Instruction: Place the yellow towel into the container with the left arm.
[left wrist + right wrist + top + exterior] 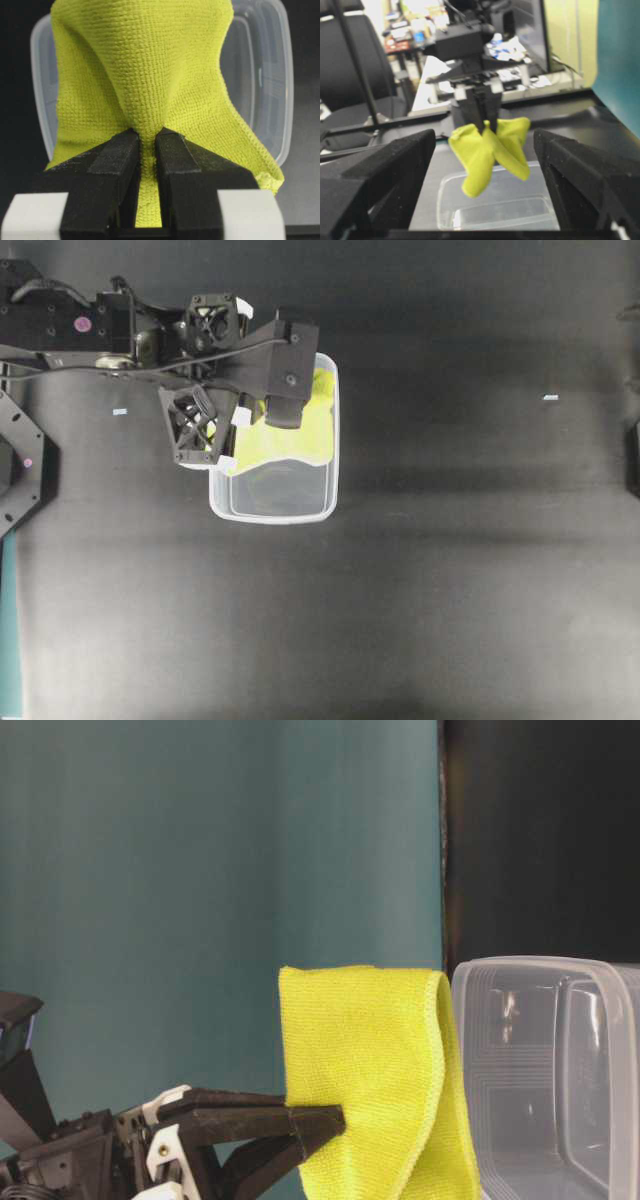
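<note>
The left tool (147, 145) has its two black fingers (112, 165) pressed together on a bunched fold of the yellow towel (150, 75), pinching it near the middle so that the cloth flares out on both sides of the grip. In the overhead view the towel (300, 430) hangs over the far half of the container (290, 512), partly hidden by the left arm (230, 340); whether its lower edge touches the tub's floor I cannot tell. The right wrist view shows it drooping in two lobes above the clear tub (495, 210). The right tool (485, 175) is spread wide, holding nothing, well apart from the towel.

The towel looks light and thoroughly soft: it sags and folds under its own weight, so it should drop limp and may drape over the thick rim. A pinch on a gathered fold, as here, seems the sound hold; the looped microfibre gives good friction. The tub looks light and smooth and may slide on the dark counter (450, 590) if dragged.

No brand, label or writing can be read.
</note>
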